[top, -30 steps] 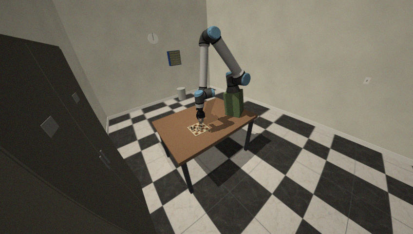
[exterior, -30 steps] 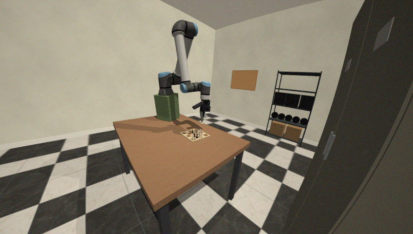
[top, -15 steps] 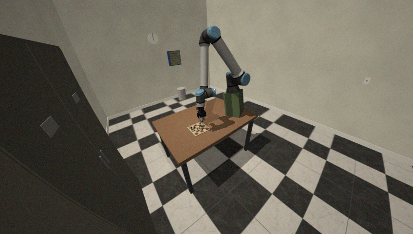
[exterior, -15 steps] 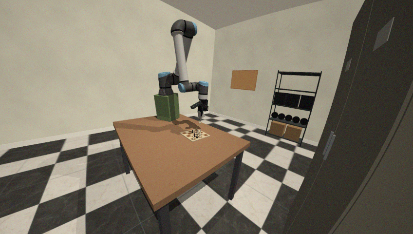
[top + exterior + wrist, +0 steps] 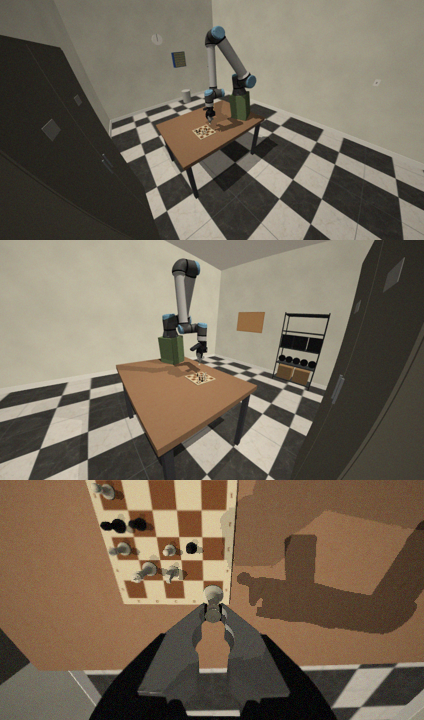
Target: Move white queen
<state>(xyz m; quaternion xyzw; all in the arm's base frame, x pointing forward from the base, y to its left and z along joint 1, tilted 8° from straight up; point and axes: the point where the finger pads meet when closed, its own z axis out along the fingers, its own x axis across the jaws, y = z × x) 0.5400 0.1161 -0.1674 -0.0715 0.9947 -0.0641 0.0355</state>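
My gripper is shut on a white chess piece, the white queen, and holds it in the air above the near right corner of the chessboard. In the top and exterior views the gripper hangs above the far edge of the small board on the brown table; it also shows in the exterior view beyond the board. Several white pieces and black pieces stand on the board's left half. The edge letters are too small to read.
The arm's green pedestal stands on the table's far corner. The arm's shadow falls on the table right of the board. The table edge and the tiled floor lie just below the gripper in the wrist view.
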